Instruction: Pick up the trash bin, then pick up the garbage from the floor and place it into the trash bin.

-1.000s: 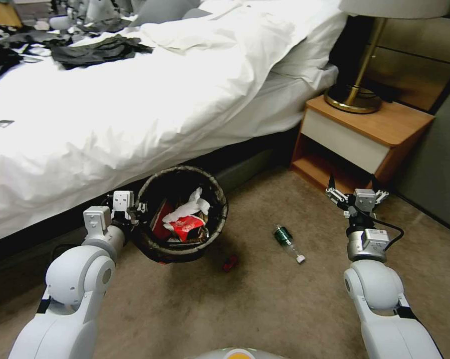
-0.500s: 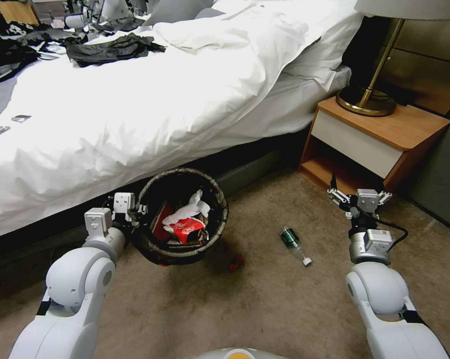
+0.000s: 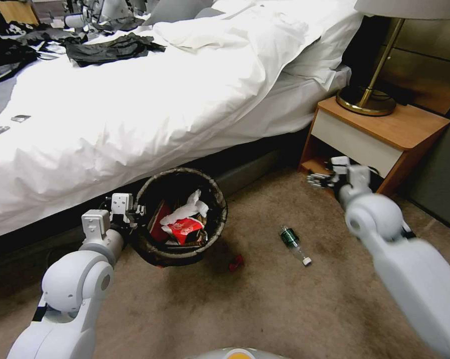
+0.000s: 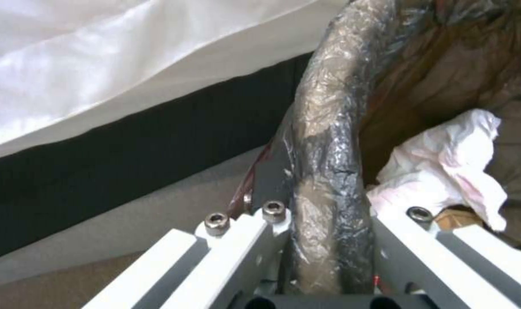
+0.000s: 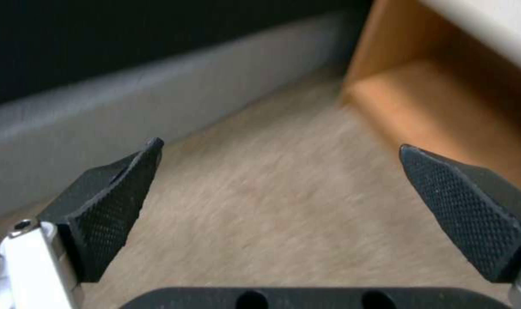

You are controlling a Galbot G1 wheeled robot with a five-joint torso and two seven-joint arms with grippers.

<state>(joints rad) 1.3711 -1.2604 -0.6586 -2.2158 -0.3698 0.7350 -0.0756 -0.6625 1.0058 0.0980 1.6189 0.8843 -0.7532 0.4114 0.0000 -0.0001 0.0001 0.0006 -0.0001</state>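
The trash bin (image 3: pixel 181 215) is held at its liner-wrapped rim by the left end effector (image 3: pixel 126 210), clamped on the rim, just in front of the bed (image 3: pixel 135 109). To the bin's right, the green bottle (image 3: pixel 294 243) lies on the floor (image 3: pixel 265 309), with a small red wrapper (image 3: pixel 236 263) between them. The bottle is judged light, stiff and prone to rolling; its body is the likely grip point. The right end effector (image 3: pixel 319 179) is spread wide beyond the bottle, near the nightstand (image 3: pixel 379 134). Open carpet surrounds the bottle.
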